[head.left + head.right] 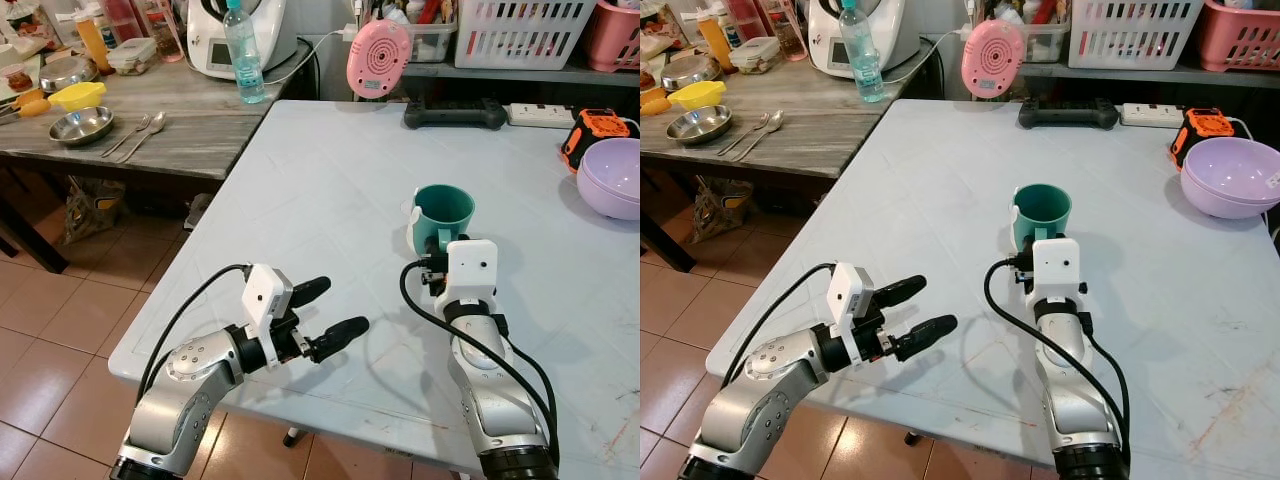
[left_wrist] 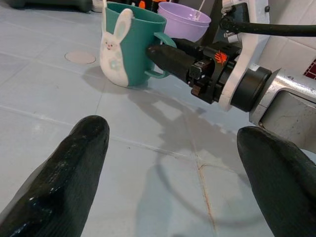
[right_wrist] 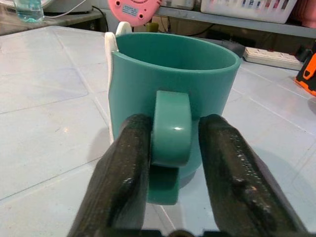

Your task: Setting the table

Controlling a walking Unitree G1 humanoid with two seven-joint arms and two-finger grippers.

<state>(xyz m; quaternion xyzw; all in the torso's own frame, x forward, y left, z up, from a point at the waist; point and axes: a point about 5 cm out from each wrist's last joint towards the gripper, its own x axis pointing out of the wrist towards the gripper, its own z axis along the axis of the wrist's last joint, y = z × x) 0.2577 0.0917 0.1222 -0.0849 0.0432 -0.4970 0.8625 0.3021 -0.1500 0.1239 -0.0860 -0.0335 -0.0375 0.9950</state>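
pale counter [image 1: 330,180]; teal mug [image 1: 443,212] upright
right pincer [image 3: 170,148] straddles mug handle; left pincer [image 1: 330,312] spread wide, holding nothing, above counter edge

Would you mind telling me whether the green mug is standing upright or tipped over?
Upright. The mug stands on its base on the table, mouth upward, with the right hand open around its handle.
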